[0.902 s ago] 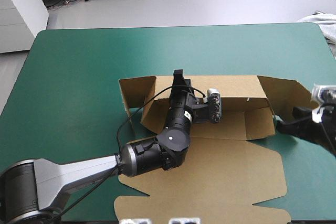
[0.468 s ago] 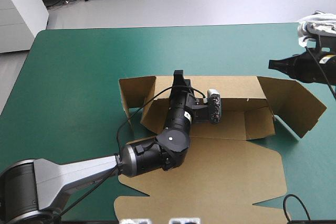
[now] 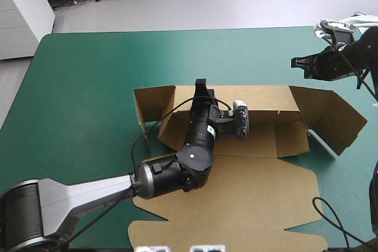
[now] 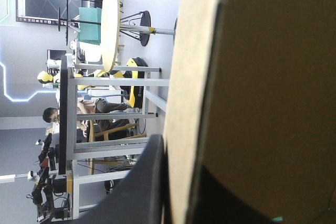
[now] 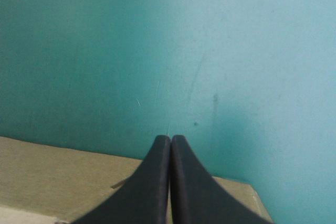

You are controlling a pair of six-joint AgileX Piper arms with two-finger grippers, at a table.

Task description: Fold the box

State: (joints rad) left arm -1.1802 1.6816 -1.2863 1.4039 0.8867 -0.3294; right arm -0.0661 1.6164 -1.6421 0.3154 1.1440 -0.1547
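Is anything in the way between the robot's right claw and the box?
No, nothing visible. The right gripper hangs shut over bare teal-green cover, just beyond the far right corner of the box. The left gripper pinches the far wall farther along.

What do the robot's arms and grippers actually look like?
The left arm has a smooth grey tube-shaped link, then bulky black rounded joints, one marked with a small white dot. The right arm is black too. The left gripper and right gripper each end in two straight black fingers with blocky tips.
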